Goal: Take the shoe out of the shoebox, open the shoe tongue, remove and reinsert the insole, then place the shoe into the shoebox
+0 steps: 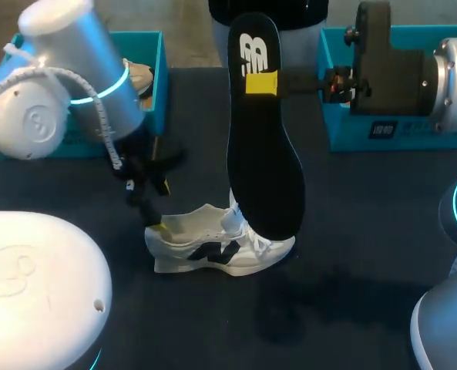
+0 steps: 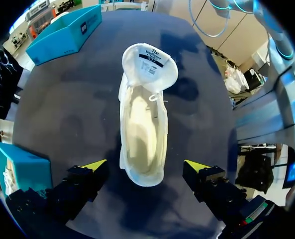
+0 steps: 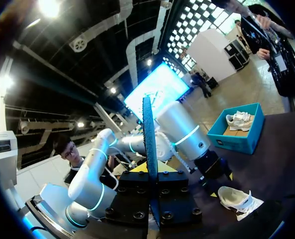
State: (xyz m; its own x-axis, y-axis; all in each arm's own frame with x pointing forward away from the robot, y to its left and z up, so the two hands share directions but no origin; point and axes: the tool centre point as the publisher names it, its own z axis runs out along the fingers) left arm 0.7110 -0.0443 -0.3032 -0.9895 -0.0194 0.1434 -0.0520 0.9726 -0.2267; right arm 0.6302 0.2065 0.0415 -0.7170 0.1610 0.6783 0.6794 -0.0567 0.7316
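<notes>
Obs.: the right pincer [image 3: 149, 170] is clamped on the black insole [image 1: 263, 154] near its heel end. It holds it upright in the air, toe end hanging high above the table. The shoe [image 1: 220, 248] stands on the dark surface [image 1: 367, 231], outside either box. The left wrist view looks straight into it: tongue folded forward, opening bare. The left pincer [image 2: 146, 166] hangs above the heel with its jaws spread, touching nothing.

Step in hand (my reading): the insole is out and reinsertion comes next.

How to do it well:
- The left pincer should close on the heel collar first, or the shoe will likely slide when pushed.
- Tip the insole toe-down and line it up with the shoe's long axis.
- Feed the toe end under the tongue, then lay the heel end flat.
- Watch for the toe end folding, and the laces could catch the edge.

Count:
- Insoles: one.
- Shoes: two, one on the surface and a second shoe [image 3: 238, 121] lying in the left teal box [image 1: 157, 85].
- Boxes: two, the other being the right teal box [image 1: 382, 132], its inside hidden behind the right arm.
- Pincers: two.
</notes>
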